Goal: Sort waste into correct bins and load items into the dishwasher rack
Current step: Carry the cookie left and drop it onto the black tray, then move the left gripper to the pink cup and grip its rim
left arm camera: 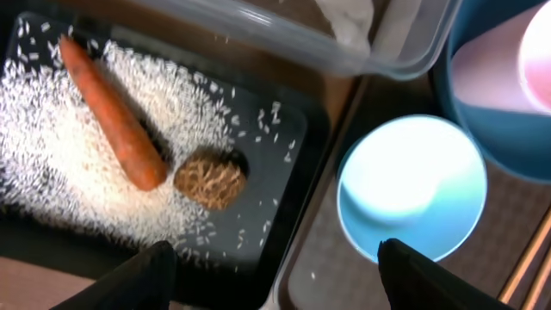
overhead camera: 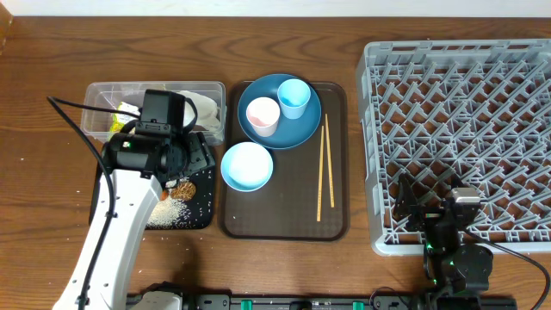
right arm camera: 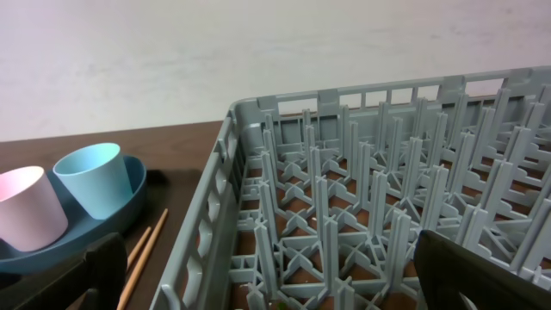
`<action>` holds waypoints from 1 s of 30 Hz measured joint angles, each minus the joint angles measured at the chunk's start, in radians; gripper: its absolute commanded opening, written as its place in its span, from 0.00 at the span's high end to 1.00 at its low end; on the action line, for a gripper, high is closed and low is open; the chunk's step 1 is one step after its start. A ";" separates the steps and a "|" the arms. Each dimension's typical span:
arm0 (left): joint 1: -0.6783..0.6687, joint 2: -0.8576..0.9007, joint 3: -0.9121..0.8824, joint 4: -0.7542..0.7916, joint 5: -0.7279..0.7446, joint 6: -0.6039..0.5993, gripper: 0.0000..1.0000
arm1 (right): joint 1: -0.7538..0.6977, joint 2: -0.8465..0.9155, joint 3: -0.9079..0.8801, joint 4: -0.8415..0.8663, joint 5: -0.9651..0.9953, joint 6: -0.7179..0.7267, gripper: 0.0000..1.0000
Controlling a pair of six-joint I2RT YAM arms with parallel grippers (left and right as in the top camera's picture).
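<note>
i hold left gripper (left arm camera: 274, 258) part open, empty, over black tray (left arm camera: 297, 185), carrot (left arm camera: 112, 116) at 10 o'clock; right gripper (right arm camera: 271, 258) wide open, empty.

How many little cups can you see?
2. The pink cup and the light-blue cup stand side by side on the blue plate. The left arm might hide others.
</note>
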 measured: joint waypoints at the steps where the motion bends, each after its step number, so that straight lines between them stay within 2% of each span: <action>1: 0.000 0.000 0.000 -0.012 0.002 0.000 0.24 | 0.000 0.000 0.000 0.000 0.000 0.000 0.01; 10: -0.006 0.000 0.000 -0.017 0.045 0.001 0.24 | 0.000 0.000 0.000 0.000 0.000 0.000 0.01; 16: -0.043 0.002 0.000 0.061 0.058 0.005 0.24 | 0.000 0.000 0.000 0.000 0.000 0.000 0.01; 24: -0.122 0.085 0.000 0.248 0.068 -0.004 0.24 | 0.000 0.000 0.000 0.000 0.000 0.000 0.01; 30: -0.146 0.195 0.000 0.269 0.069 -0.004 0.24 | 0.000 0.000 0.000 0.000 0.000 0.000 0.01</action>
